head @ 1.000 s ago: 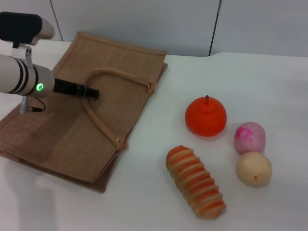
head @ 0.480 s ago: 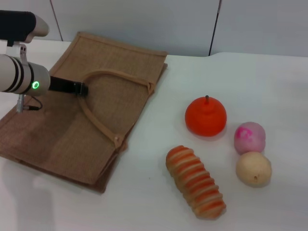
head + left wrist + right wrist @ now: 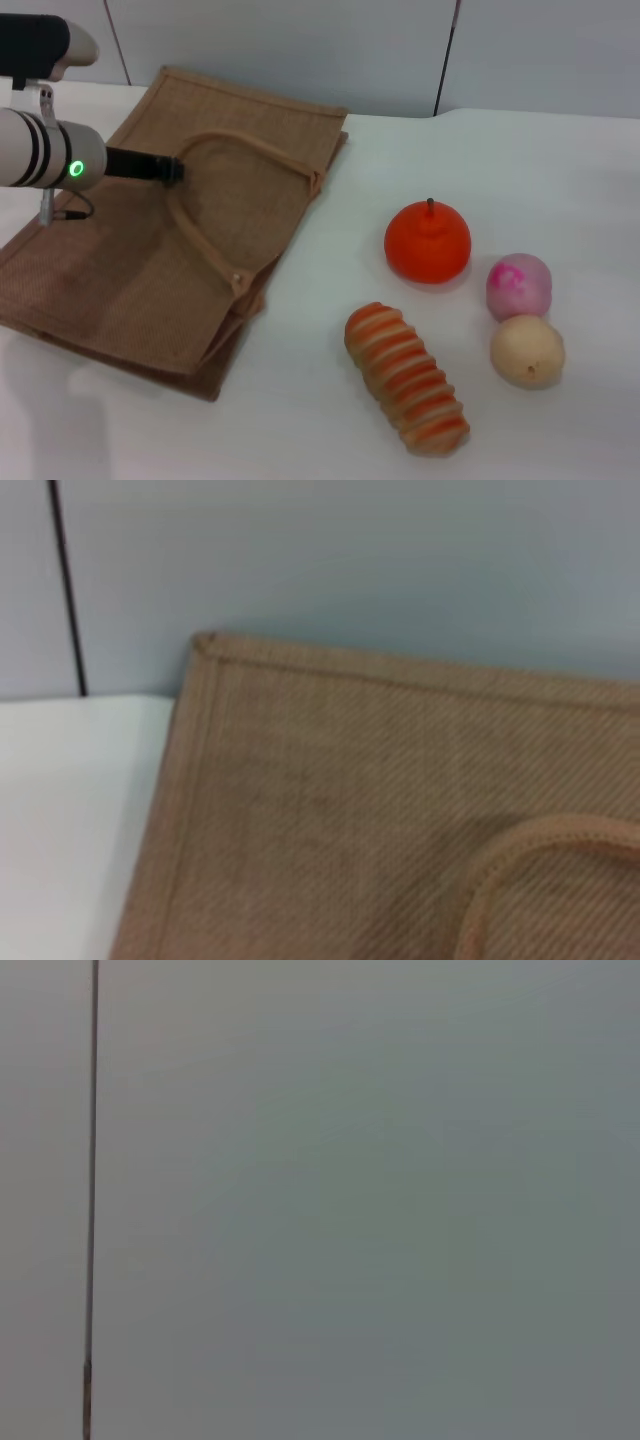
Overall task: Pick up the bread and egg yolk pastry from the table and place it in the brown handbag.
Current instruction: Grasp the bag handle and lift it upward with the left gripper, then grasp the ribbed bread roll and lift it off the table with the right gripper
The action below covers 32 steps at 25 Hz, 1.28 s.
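The brown handbag [image 3: 110, 270] lies flat on the white table at the left. My left gripper [image 3: 172, 169] is over it, shut on the near end of its loop handle [image 3: 255, 152], and the top layer lifts a little at the opening. The left wrist view shows the bag's burlap [image 3: 330, 770] and part of a handle [image 3: 520, 855]. The striped bread [image 3: 406, 378] lies at the front, right of the bag. The pale egg yolk pastry [image 3: 527, 350] sits to the bread's right. My right gripper is out of view.
A round orange fruit with a stem [image 3: 428, 243] stands behind the bread. A pink ball [image 3: 518, 285] touches the pastry from behind. A grey wall runs along the table's far edge. The right wrist view shows only wall.
My left gripper has drawn back to the left and slightly up, pulling the handle with it. The bag's front opening edge has risen. The food items have not moved.
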Motion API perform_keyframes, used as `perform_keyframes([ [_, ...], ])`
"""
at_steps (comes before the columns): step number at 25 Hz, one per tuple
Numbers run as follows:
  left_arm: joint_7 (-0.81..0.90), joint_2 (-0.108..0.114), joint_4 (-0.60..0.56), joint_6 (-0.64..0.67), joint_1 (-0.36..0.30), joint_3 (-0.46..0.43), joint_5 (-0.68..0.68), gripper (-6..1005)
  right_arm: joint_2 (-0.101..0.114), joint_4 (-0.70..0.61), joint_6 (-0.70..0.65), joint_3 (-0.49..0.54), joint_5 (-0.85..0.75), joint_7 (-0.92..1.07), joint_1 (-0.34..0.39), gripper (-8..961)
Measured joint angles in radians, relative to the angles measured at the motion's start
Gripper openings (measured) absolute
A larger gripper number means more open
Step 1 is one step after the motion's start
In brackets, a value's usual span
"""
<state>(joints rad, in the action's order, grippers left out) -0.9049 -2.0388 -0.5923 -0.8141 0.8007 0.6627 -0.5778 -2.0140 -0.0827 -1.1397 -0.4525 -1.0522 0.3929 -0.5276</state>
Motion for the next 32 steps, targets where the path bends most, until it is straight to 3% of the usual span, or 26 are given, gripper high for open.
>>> perform_keyframes([
  [3, -0.104, -0.001, -0.002, -0.016, -0.029, -0.002, -0.15, 129, 0.0, 0.0, 0.0, -0.003, -0.003, 0.001, 0.0, 881],
  [6, -0.268, 0.004, -0.003, -0.092, -0.084, -0.008, -0.39, 127, 0.0, 0.001, 0.0, -0.019, -0.019, 0.005, -0.003, 881],
  [11, -0.53, 0.008, -0.012, -0.305, -0.188, -0.012, -0.763, 125, 0.0, 0.001, -0.001, -0.061, -0.12, 0.029, -0.024, 881],
  [15, -0.674, 0.008, -0.005, -0.445, -0.246, -0.012, -0.954, 123, 0.0, 0.0, -0.009, -0.065, -0.248, 0.078, -0.048, 882],
  [22, -0.81, 0.008, 0.058, -0.595, -0.278, -0.023, -1.091, 122, 0.001, -0.081, -0.109, -0.121, -0.556, 0.289, -0.08, 881],
  [32, -0.894, 0.011, 0.112, -0.705, -0.277, -0.104, -1.11, 121, -0.005, -0.261, -0.277, -0.274, -0.878, 0.71, -0.135, 880],
])
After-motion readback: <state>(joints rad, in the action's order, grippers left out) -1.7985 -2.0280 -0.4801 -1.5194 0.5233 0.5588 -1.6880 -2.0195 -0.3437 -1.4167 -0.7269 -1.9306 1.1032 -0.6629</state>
